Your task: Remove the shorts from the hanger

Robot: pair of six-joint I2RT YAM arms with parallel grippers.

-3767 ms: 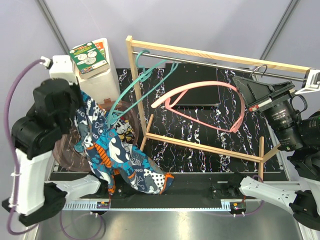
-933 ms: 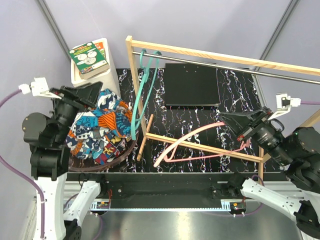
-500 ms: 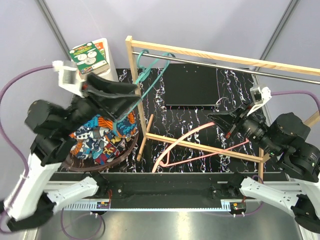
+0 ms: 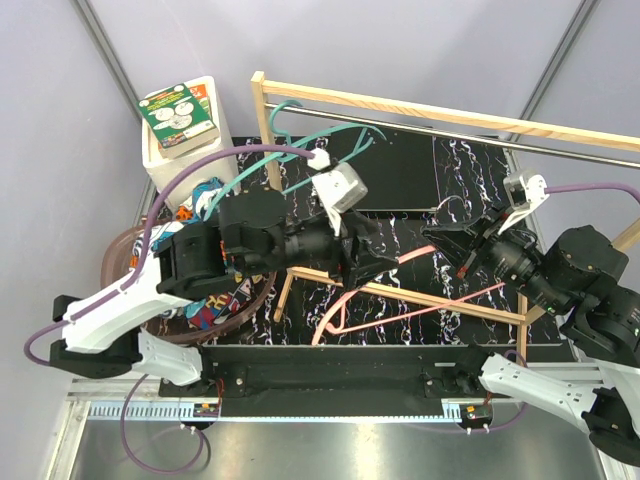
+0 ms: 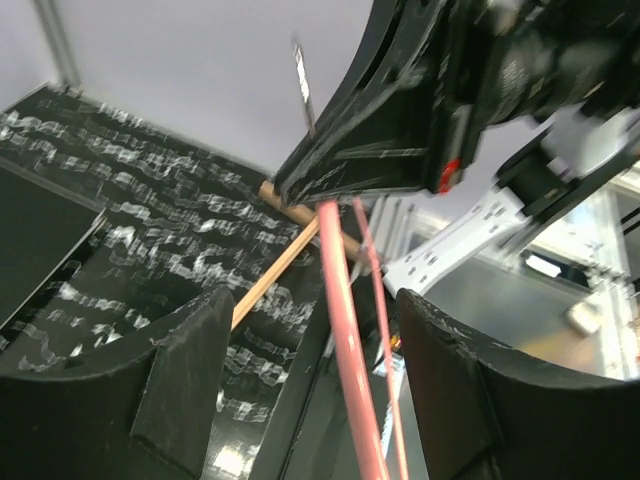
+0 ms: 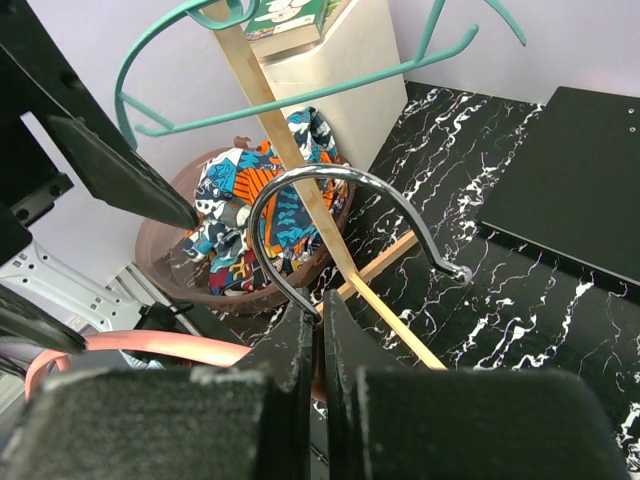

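The shorts (image 4: 222, 292) lie bunched in a brown basket (image 4: 118, 262) at the left, off any hanger; in the right wrist view the shorts (image 6: 270, 205) show teal, orange and navy print. My right gripper (image 4: 447, 243) is shut on the neck of a bare pink hanger (image 4: 345, 295), just below its metal hook (image 6: 350, 185). My left gripper (image 4: 372, 262) reaches across to that hanger, open. In the left wrist view the pink hanger (image 5: 345, 330) runs between the left gripper's (image 5: 315, 385) spread fingers (image 5: 190, 370) without touching them. An empty teal hanger (image 4: 300, 150) hangs on the rail.
A wooden rack (image 4: 400, 105) with a metal rail spans the black marbled table, its lower bar (image 4: 440, 300) under the pink hanger. A white box topped by a green packet (image 4: 180, 115) stands back left. A black panel (image 4: 400, 180) lies under the rack.
My left arm has swung right from over the basket to the pink hanger, its jaws now around the hanger's bars. The teal hanger has swung on the rail. The right gripper moved down.
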